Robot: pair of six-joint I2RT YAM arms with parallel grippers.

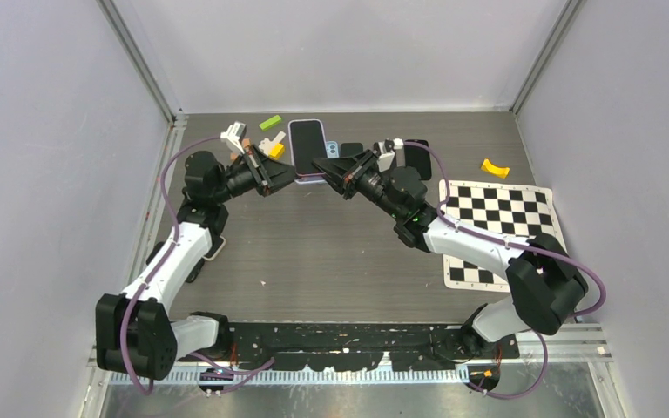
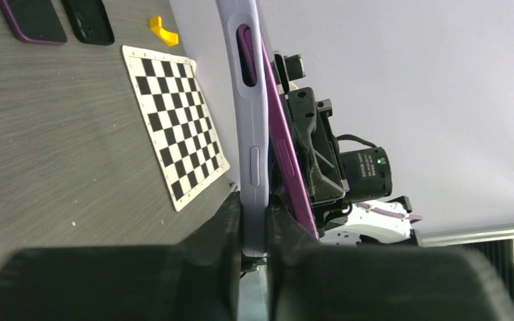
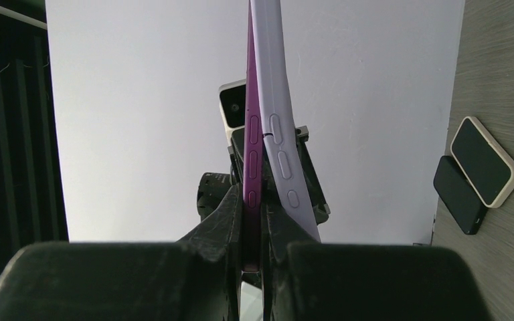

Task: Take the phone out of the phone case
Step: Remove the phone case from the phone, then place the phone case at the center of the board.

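Up at the far middle of the table (image 1: 331, 252), both arms meet on 1 handset, held off the surface and seen edge-on by both wrist cameras. The left gripper (image 2: 254, 234) is clamped on the lavender phone case (image 2: 253, 134), with its 2 dark fingers pressing on either side of the case's near end. The right gripper (image 3: 253, 217) is closed tight on the purple phone (image 3: 251, 154), pinching it just below the side buttons.

Phone and case are partly split. At the end where the grippers hold them, they gape apart in a narrow wedge. Toward the far end they run together, and there the phone sits inside the case. In the left wrist view, the phone's purple edge shows through the case's side cutout and leans away to the right lower down. From above, the handset's dark face points upward, with the 2 grippers touching its near end from left and right.

A checkerboard mat (image 1: 496, 218) lies flat on the right side of the table, and a yellow curved piece (image 1: 494, 168) sits just beyond it. A green block (image 1: 270, 122) and a yellow block (image 1: 275, 150) lie just left of the handset, near the left gripper. In the right wrist view, a cream-rimmed device (image 3: 485, 160) and a black device (image 3: 460, 194) lie just beside each other on the table.
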